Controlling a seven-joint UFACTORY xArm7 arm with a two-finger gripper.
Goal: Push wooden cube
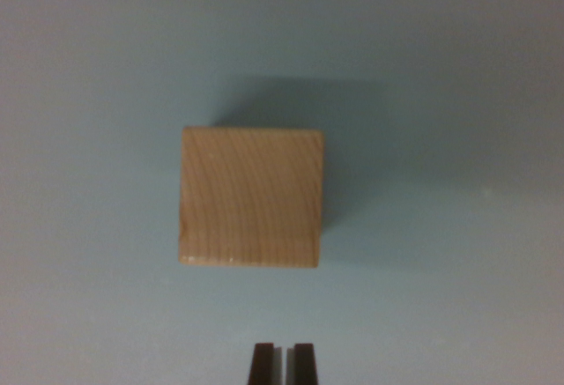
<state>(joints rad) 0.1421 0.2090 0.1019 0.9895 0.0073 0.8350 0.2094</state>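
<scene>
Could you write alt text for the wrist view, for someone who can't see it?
A wooden cube sits alone on a pale blue surface, seen from above. The gripper shows at the bottom edge, its dark fingertips nearly together, apart from the cube.

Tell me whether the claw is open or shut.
Shut, or almost. The claw shows at the bottom edge as two dark fingertips with only a thin pale slit between them, clear of the wooden cube.
</scene>
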